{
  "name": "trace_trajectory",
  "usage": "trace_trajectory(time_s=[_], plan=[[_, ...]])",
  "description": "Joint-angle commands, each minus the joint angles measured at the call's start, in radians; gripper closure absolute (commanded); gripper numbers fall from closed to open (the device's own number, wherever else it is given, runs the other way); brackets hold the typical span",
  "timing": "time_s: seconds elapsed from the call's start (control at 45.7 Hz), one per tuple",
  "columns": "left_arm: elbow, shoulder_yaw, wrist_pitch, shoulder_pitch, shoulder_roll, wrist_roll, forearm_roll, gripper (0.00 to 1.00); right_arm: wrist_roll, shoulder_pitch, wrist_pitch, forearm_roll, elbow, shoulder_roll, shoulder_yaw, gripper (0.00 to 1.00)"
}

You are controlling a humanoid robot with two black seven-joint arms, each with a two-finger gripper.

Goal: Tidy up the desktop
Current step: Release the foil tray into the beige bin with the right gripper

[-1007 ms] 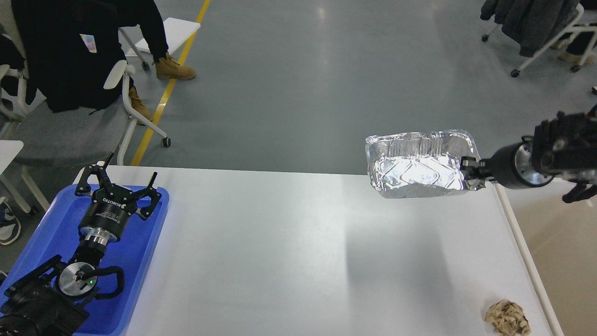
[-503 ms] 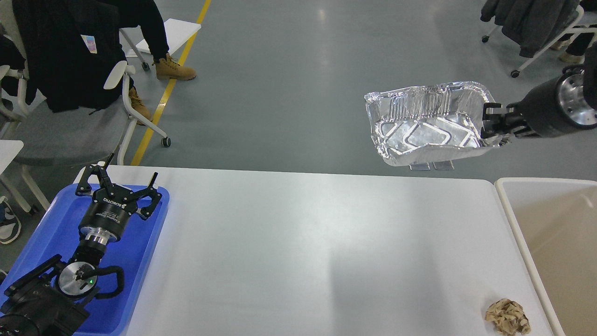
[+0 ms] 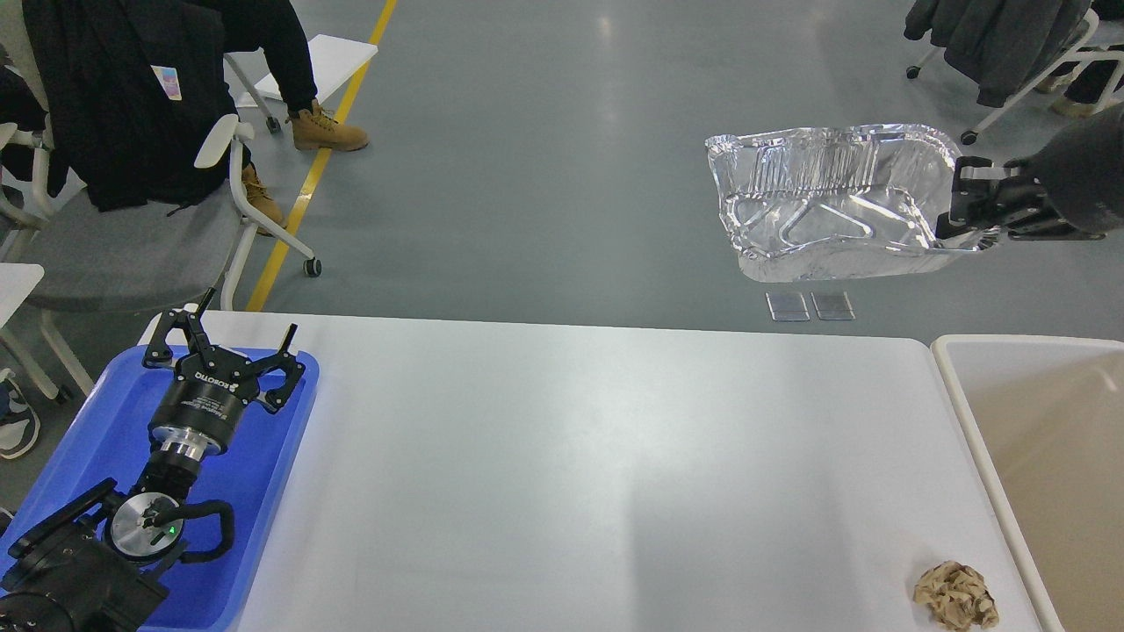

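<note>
The white desktop [image 3: 562, 474] fills the lower half of the head view. My right gripper [image 3: 959, 204] is shut on the right rim of a crumpled foil tray [image 3: 825, 206] and holds it high in the air beyond the desktop's far right edge. A crumpled brown paper ball [image 3: 955, 596] lies on the desktop near its front right corner. My left gripper [image 3: 226, 341] is open and empty above the blue tray [image 3: 263, 491] at the left.
A beige-bottomed, white-rimmed bin [image 3: 1045, 456] stands against the desktop's right edge. A chair [image 3: 132, 237] with a seated person stands beyond the far left corner. Two small floor plates [image 3: 808, 305] lie past the far edge.
My right gripper has lifted the foil tray up and to the right, from just above the desktop's far right corner to well clear of it. The bin's far rim has come into view. The left arm has not moved.
</note>
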Motion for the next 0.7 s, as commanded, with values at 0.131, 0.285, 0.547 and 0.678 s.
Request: trace_trajectory(time_s=[0.131, 0.285, 0.547, 0.678], plan=[[0.0, 0.0, 0.0, 0.0, 0.0, 0.001, 0.0, 0.01, 0.001, -0.062, 0.007, -0.035, -0.093, -0.216, -0.04, 1.0], [0.0, 0.0, 0.0, 0.0, 0.0, 0.001, 0.0, 0.01, 0.001, -0.121, 0.008, -0.061, -0.199, -0.331, -0.04, 1.0], [0.0, 0.0, 0.0, 0.0, 0.0, -0.001, 0.0, 0.01, 0.004, -0.317, 0.008, -0.066, -0.383, -0.492, -0.02, 1.0], [0.0, 0.0, 0.0, 0.0, 0.0, 0.001, 0.0, 0.01, 0.001, -0.421, 0.005, -0.063, -0.458, -0.538, 0.02, 1.0]])
